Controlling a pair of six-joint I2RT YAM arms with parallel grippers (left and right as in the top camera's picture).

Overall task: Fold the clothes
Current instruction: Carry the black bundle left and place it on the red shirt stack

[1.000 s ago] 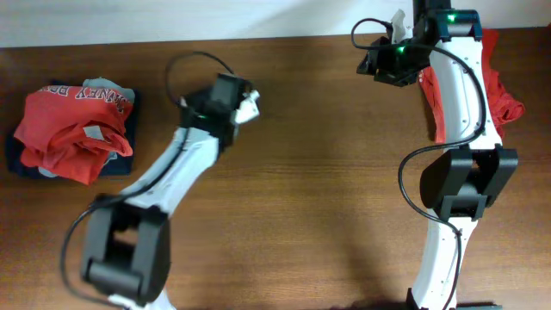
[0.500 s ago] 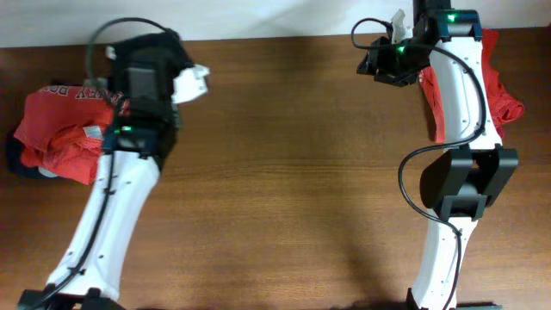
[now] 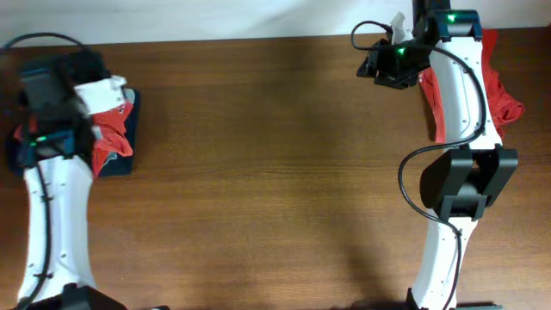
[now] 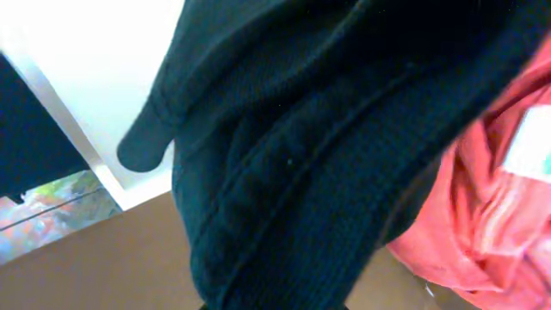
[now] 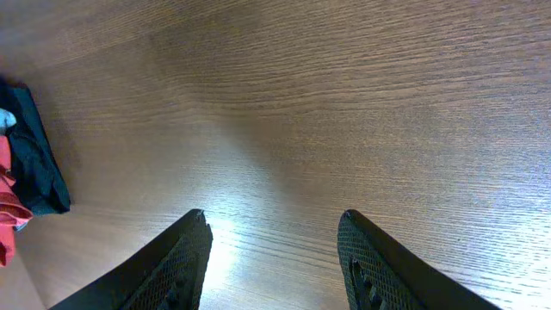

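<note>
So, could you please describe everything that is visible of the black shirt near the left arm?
The black shirt fills most of the left wrist view. It looks like soft knitted cotton, with a stitched hem line and deep folds, bunched and not yet folded. It hangs close to the camera, apparently gripped by the shut left end effector, whose fingers it hides. Behind it, to the right, lies a crumpled red shirt; whether they touch is unclear. No tag shows.

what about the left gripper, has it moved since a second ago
Yes: the left gripper swung left, from mid-table to above the clothes pile.
</note>
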